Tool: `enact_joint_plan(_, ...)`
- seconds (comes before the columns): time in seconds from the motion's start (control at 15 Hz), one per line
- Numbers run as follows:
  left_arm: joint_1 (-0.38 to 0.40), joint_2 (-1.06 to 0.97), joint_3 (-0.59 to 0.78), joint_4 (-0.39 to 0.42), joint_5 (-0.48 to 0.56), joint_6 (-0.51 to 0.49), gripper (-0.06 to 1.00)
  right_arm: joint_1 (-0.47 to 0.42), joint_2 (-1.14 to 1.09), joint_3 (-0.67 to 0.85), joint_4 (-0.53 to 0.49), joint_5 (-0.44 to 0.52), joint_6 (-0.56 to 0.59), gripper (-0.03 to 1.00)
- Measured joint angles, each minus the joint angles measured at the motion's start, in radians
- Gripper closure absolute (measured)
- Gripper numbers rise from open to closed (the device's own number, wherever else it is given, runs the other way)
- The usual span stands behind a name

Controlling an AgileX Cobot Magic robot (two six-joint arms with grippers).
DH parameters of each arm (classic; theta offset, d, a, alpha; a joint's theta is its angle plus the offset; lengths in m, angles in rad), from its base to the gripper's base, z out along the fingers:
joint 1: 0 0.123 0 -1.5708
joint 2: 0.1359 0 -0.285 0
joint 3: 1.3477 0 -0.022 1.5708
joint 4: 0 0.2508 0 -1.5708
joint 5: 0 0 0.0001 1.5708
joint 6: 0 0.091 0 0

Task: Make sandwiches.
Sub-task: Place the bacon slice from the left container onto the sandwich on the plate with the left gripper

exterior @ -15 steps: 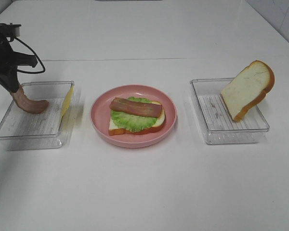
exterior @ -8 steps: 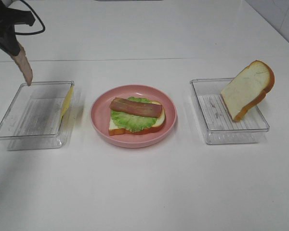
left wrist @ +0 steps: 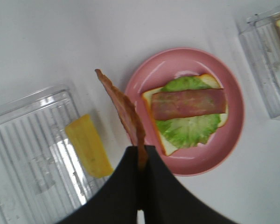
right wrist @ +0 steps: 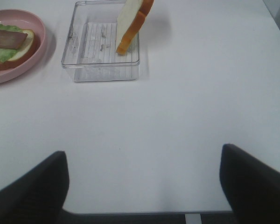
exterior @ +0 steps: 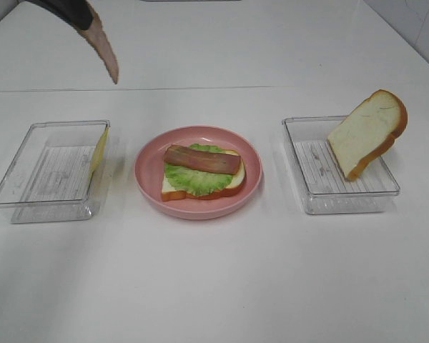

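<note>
In the high view only the tip of the left gripper (exterior: 70,10) shows, with a bacon strip (exterior: 104,50) hanging in the air clear of the left tray (exterior: 50,211). The left wrist view adds jaws clamped tight on the strip's end and yellow cheese (left wrist: 88,147) leaning in that tray. The sandwich (exterior: 202,175) lies unfinished on the pink plate (exterior: 146,182), and only the right wrist view shows the right gripper (right wrist: 144,184), spread wide and empty, well apart from the bread slice (right wrist: 128,21) propped in the right tray (right wrist: 100,72).
</note>
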Motion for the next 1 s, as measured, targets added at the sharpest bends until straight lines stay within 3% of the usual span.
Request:
enact_joint_plan(0.33,-0.100,0.060,-0.008,-0.120,-0.033,0.000,0.94,0.000,0.000,0.000,0.000,0.000,0.000,0.12)
enact_joint_plan(0.6,-0.170,0.177,-0.008,-0.182,-0.123,0.000,0.94,0.000,0.000,0.000,0.000,0.000,0.000,0.12)
enact_joint_plan(0.8,-0.201,0.264,-0.008,-0.265,-0.195,0.000,0.94,0.000,0.000,0.000,0.000,0.000,0.000,0.12)
enact_joint_plan(1.0,-0.218,0.353,-0.051,-0.298,-0.212,0.000,0.94,0.000,0.000,0.000,0.000,0.000,0.000,0.12)
